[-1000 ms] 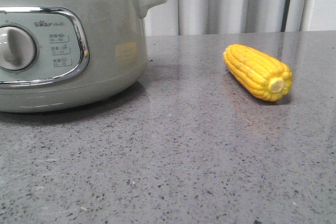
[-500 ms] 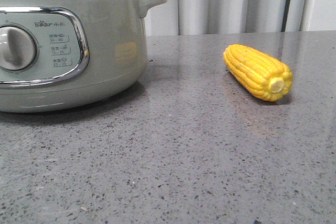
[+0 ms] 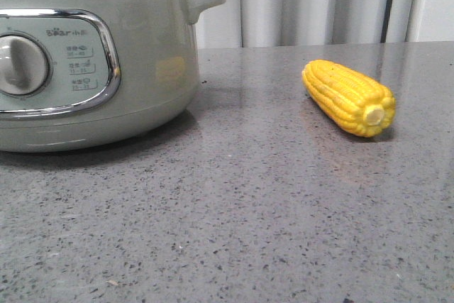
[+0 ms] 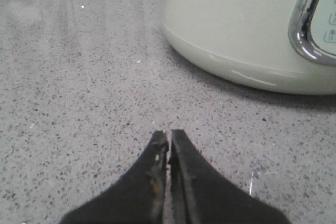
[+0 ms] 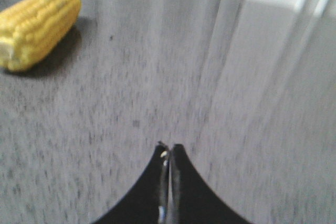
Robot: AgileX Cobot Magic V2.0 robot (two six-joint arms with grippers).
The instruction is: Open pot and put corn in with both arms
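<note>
Grey counter [image 3: 284,211]: pot [image 3: 142,69], corn [image 3: 347,97] apart.

closed left gripper [image 4: 169,136], pot [image 4: 236,24], countertop [image 4: 79,77]

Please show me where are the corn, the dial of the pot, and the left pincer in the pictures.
corn [image 3: 347,97], front view, middle of the kerneled side.
pot dial [image 3: 21,66], front view, centre of the round knob.
left pincer [image 4: 169,135], left wrist view, between the two closed fingertips.

Even soft light, blurred right-wrist view.
</note>
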